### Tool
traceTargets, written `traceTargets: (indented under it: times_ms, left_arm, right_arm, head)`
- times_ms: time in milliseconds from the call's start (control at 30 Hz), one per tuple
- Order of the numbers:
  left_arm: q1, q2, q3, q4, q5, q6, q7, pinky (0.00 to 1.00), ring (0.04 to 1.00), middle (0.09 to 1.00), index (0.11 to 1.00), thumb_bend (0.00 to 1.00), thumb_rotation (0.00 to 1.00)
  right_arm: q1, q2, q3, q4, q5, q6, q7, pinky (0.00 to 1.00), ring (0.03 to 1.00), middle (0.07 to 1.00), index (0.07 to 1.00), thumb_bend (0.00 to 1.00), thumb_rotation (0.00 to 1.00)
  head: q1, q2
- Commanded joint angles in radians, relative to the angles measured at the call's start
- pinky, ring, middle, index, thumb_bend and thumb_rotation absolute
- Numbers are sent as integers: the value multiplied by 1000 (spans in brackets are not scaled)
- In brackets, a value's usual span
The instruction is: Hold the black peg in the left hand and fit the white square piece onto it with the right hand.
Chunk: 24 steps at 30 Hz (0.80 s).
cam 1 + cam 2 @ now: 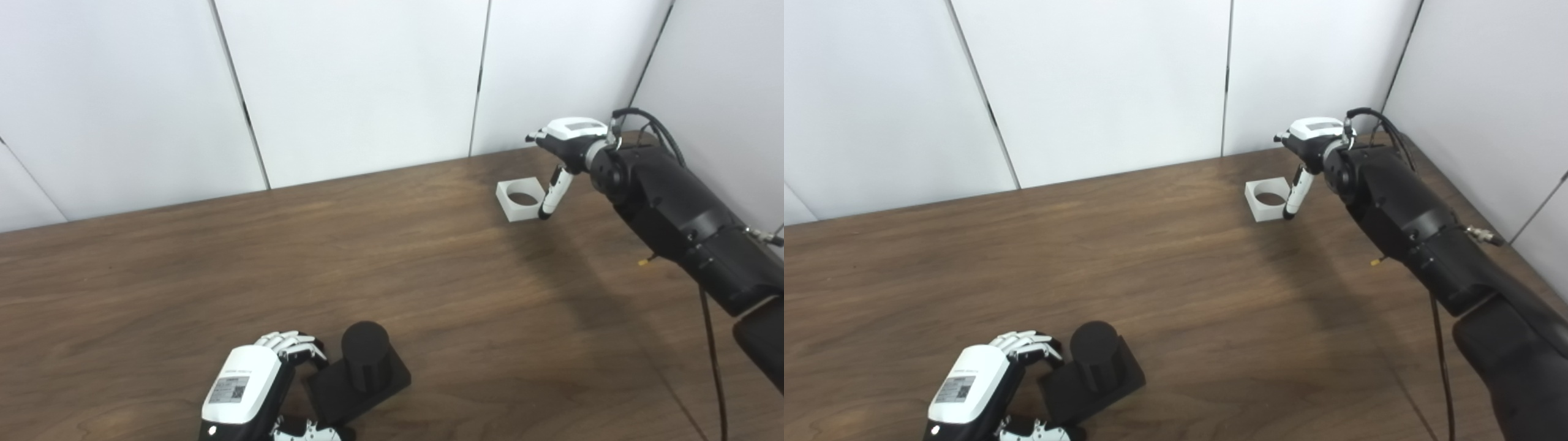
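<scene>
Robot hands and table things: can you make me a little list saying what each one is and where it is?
table: brown wood
black peg: upright on its square black base, near edge
white square piece: flat on the table, far right, round hole facing up
left robot hand: fingers curled around the peg's base
right robot hand: at the white piece, one finger down beside it; piece not lifted
</scene>
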Motion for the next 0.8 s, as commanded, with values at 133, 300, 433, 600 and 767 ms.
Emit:
traceTargets:
  times_ms: [133,300,433,600,767]
  left_arm:
    - [20,3,-24,-2,35,12,-63,846,803,750,487,518,43]
    - [20,-1,-24,1,42,14,-58,845,801,748,487,518,44]
    - [21,-5,-26,-3,51,19,-65,845,804,749,487,518,44]
    - [22,-9,-26,-8,51,24,-72,850,808,751,487,518,44]
    - [20,-13,-29,-14,55,31,-80,854,810,752,487,518,44]
  right_arm:
    - [-34,-4,-10,-7,-28,-13,-29,1000,1000,1000,909,1000,256]
    - [-27,2,-11,6,-22,-30,-43,1000,1000,1000,862,1000,252]
    - [-21,2,-11,1,-22,-35,-42,1000,1000,1000,845,1000,239]
    - [-18,-1,-11,15,-18,-55,-47,1000,1000,1000,836,1000,229]
    - [-17,-3,-12,27,-20,-68,-55,1000,1000,1000,832,1000,223]
  head:
    - [5,4]
    - [9,6]
    - [13,8]
    - [14,9]
    - [16,10]
